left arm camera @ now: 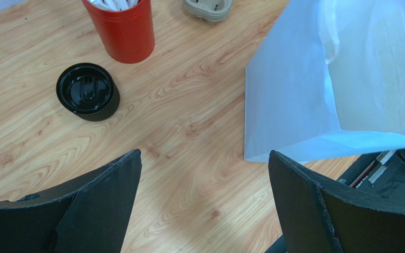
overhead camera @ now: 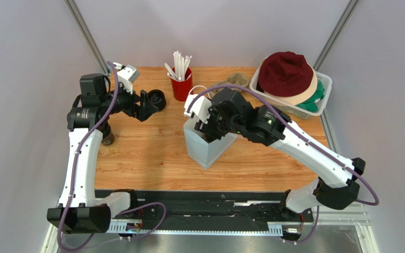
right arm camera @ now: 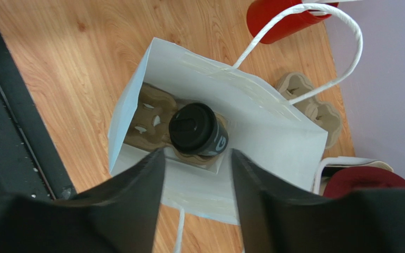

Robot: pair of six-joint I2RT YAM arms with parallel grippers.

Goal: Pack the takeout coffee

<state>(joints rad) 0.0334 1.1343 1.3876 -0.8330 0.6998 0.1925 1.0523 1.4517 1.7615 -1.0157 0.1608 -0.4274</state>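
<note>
**Parted fingers of the right gripper (right arm camera: 196, 158) over the takeout coffee (right arm camera: 195, 128)**

Nothing sits between them. Straight beyond the gap, at mid-frame, the coffee stands upright in a cardboard carrier (right arm camera: 145, 113) inside the white bag (right arm camera: 273, 139). The left gripper (left arm camera: 204, 158), spread wide and empty, is farther off.

takeout coffee (right arm camera: 198, 129) base hidden within bag (right arm camera: 273, 132)
</note>
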